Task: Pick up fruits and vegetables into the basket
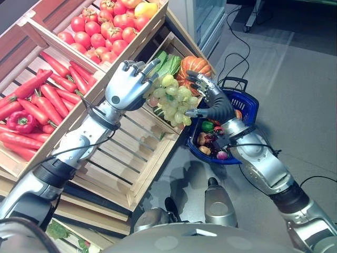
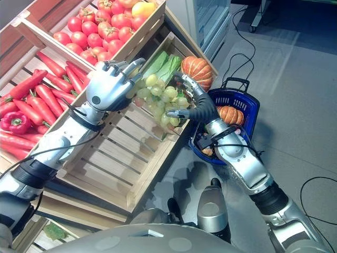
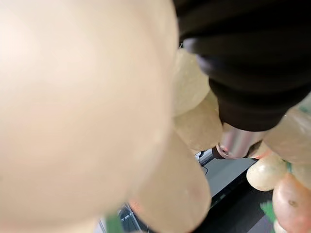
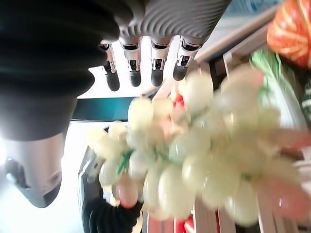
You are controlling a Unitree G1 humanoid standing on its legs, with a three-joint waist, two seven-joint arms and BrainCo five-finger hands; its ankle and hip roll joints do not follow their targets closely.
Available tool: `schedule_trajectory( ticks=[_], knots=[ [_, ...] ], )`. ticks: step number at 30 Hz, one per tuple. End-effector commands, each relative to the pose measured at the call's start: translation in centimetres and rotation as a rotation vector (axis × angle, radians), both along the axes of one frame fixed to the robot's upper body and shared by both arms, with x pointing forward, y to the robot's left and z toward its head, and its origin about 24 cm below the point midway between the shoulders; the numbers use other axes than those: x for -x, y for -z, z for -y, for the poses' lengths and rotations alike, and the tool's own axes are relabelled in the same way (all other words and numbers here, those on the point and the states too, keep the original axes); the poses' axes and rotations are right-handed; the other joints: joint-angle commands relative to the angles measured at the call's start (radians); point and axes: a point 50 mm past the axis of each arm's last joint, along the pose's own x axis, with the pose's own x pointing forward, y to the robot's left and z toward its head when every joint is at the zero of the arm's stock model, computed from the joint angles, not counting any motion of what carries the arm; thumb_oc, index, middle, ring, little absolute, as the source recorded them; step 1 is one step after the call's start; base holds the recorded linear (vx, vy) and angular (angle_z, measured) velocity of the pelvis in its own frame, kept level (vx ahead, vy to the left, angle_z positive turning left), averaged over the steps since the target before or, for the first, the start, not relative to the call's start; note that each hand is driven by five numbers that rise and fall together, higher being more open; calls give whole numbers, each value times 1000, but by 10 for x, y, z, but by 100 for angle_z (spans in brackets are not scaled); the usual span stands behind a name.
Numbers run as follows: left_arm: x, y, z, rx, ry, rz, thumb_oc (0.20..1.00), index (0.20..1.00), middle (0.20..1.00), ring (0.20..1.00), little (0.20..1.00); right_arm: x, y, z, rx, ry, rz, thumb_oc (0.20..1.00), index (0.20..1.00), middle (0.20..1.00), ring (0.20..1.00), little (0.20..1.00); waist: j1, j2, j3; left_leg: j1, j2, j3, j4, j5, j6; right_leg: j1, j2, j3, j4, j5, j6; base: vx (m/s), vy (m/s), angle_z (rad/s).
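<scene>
The left arm (image 1: 79,139), entering the left eye view from 8 o'clock, is built of smooth silver-grey shells with a black ring at the joint. The left hand (image 1: 126,84) has a rounded silver back, with a round boss near the wrist. The right arm (image 1: 260,163), entering from 4 o'clock, has the same glossy grey shells and a black joint band. The right hand (image 1: 213,103) wears a dark ribbed cover (image 4: 43,58) over palm and thumb base. Its fingers (image 4: 131,53) are silver with dark tips, set in a row at 12 o'clock of the right wrist view
</scene>
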Motion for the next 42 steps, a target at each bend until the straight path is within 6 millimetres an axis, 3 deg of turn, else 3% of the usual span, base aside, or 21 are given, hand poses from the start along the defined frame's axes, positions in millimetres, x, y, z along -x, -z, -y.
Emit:
schedule_trajectory(
  ticks=[1,8,18,30,42],
  knots=[
    [-5,-40,0,12,-39,254,200,200,200,200,200,-6,-10,-12,-75,14,13,1000,1000,1000,1000,1000,8,-46,-31,-34,-2,-44,91,-85,13,100,-66,-3,-80,-22,99,15,-14,5],
    [-8,-46,-8,-10,-122,319,200,200,200,200,200,-16,25,9,-36,162,-46,1000,1000,1000,1000,1000,8,-53,-34,-31,4,-46,84,-83,15,107,-62,-8,-89,-18,97,8,-5,1],
    [-6,-50,-8,69,-131,319,200,200,200,200,200,-15,44,15,-6,170,-128,1000,1000,1000,1000,1000,8,-54,-27,-35,0,-54,81,-82,19,108,-61,-6,-92,-19,98,-8,-1,2],
    [-1,-55,12,57,-64,301,200,200,200,200,200,-6,-4,-5,-149,68,90,1000,1000,1000,1000,1000,17,-69,-24,-46,4,-53,83,-85,21,107,-57,-16,-103,-12,102,-29,-15,0],
    [9,-58,32,115,56,254,200,200,200,200,200,-4,-12,-29,-177,-16,50,1000,1000,1000,1000,1000,43,-79,-21,-45,3,-63,75,-80,21,123,-61,-31,-125,-2,101,-17,-7,3]
  ],
)
